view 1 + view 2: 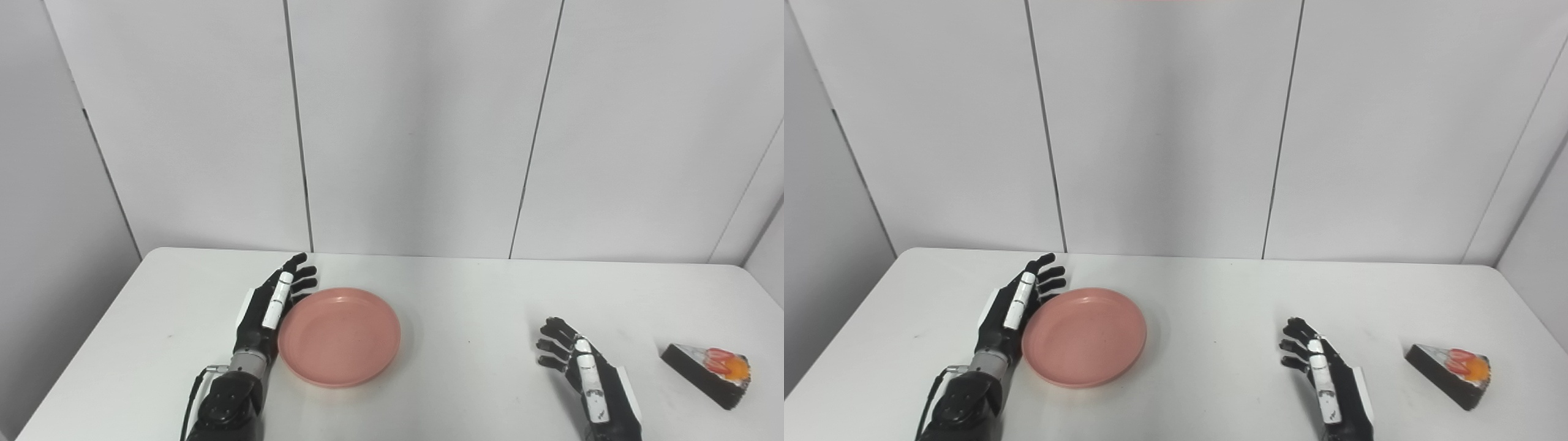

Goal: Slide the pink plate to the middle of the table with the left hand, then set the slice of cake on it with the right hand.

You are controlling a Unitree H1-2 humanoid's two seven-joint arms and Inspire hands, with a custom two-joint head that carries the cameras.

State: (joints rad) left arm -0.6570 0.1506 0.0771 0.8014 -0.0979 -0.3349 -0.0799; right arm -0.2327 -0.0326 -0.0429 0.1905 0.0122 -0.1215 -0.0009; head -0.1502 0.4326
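Note:
A round pink plate (340,335) lies flat on the white table (465,294), left of the middle. My left hand (269,309) is open, fingers straight and on edge, pressed against the plate's left rim. It also shows in the right eye view (1013,306) beside the plate (1084,337). A dark slice of cake (710,370) with red and orange topping lies at the right, near the table's edge. My right hand (585,373) is open and empty, a hand's width left of the cake, not touching it.
The table's back edge meets grey wall panels (416,122). Bare table surface lies between the plate and my right hand.

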